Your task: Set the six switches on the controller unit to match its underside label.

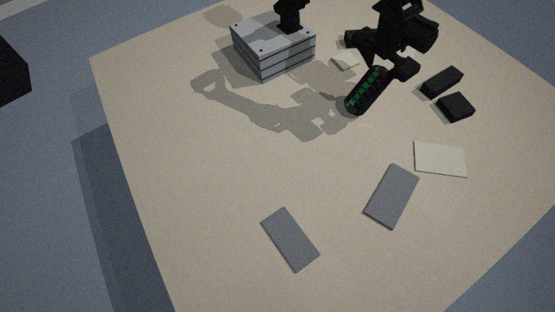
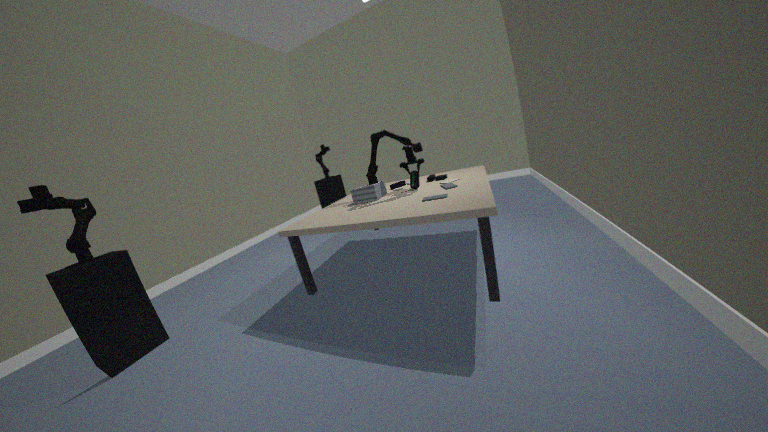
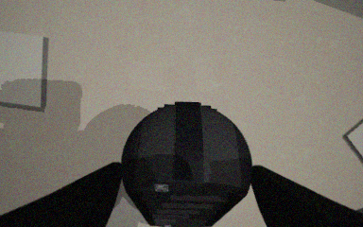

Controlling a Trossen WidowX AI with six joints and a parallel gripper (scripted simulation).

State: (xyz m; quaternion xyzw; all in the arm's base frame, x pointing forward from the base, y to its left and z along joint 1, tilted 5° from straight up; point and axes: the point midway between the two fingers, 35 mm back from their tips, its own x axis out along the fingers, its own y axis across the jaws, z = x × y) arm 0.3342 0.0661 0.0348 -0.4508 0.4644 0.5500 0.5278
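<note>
The dark controller unit (image 1: 362,97) (image 2: 414,179) (image 3: 187,137) is stood on end, its long axis roughly upright. In the top view a row of green squares shows along its switch face; the setting of each switch is too dark to tell. My gripper (image 1: 381,71) (image 3: 186,171) is shut on the unit near its upper end, one fingertip at each side in the wrist view. The unit's lower end is close to the bench (image 1: 212,178); whether it touches is unclear. The underside label is not readable in any view.
A grey layered box (image 1: 282,61) (image 2: 367,193) stands left of the unit. Two dark blocks (image 1: 441,81) (image 1: 455,106) lie right, another (image 1: 353,38) behind. Grey plates (image 1: 290,239) (image 1: 392,196) and pale plates (image 1: 440,159) (image 1: 345,59) lie flat.
</note>
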